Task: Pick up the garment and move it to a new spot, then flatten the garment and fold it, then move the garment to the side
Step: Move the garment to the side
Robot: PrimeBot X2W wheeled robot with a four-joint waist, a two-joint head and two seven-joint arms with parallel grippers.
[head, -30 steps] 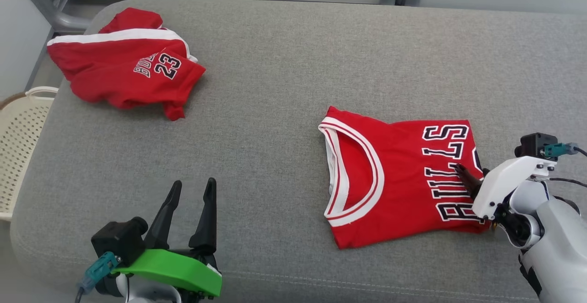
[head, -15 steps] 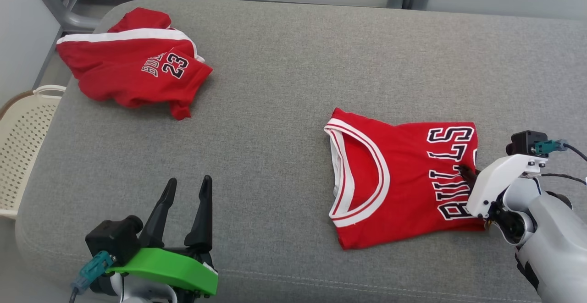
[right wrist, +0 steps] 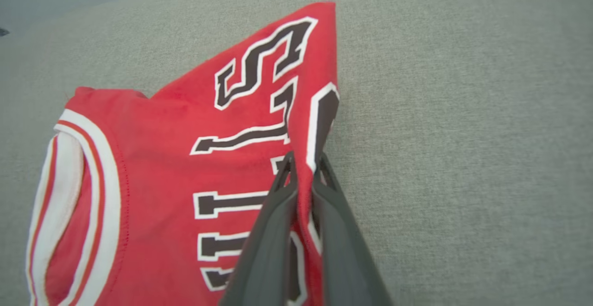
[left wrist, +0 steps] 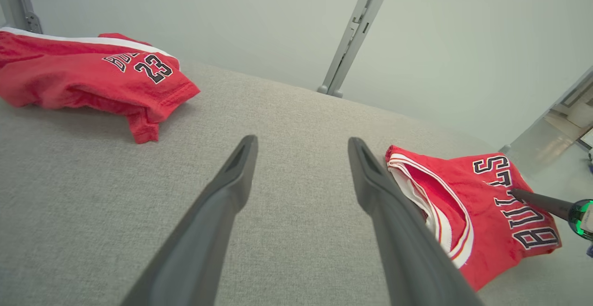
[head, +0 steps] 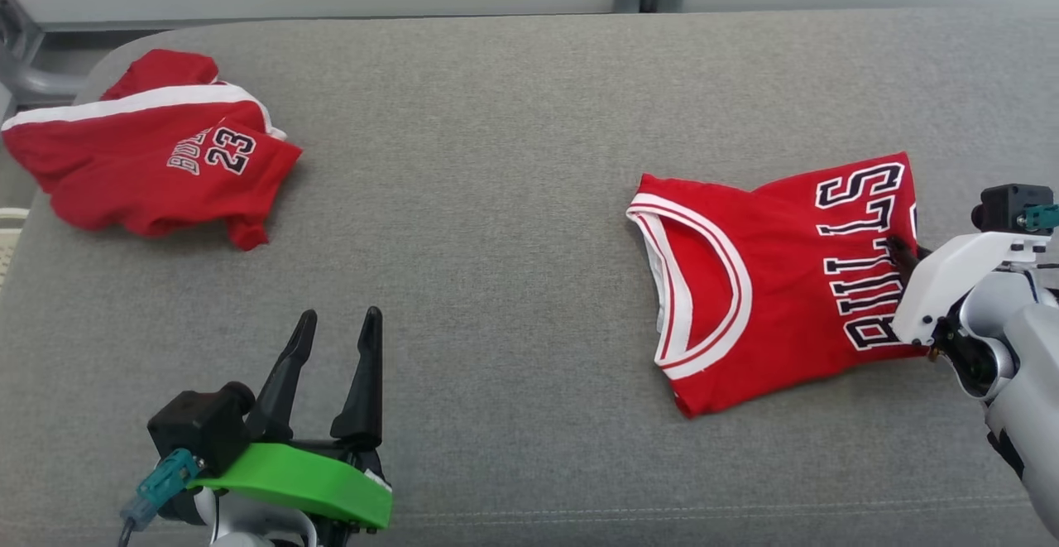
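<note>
The folded red jersey (head: 778,282) reads "BULLS"; the crumpled red garment (head: 141,166) shows "BUL" and "23".

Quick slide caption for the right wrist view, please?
Right gripper pinching the edge of the red jersey on the grey cushion.

Head view: the right gripper (head: 900,251) is largely masked by its white wrist housing (head: 943,282); one dark finger end shows against the jersey (head: 769,282). Left wrist view: the second red garment (left wrist: 69,74) runs off the left edge, and a fold covers the end of its lettering. Right wrist view: the jersey is cropped at the bottom, and the fold pinched between the fingers (right wrist: 273,232) partly hides a black-and-white figure.
</note>
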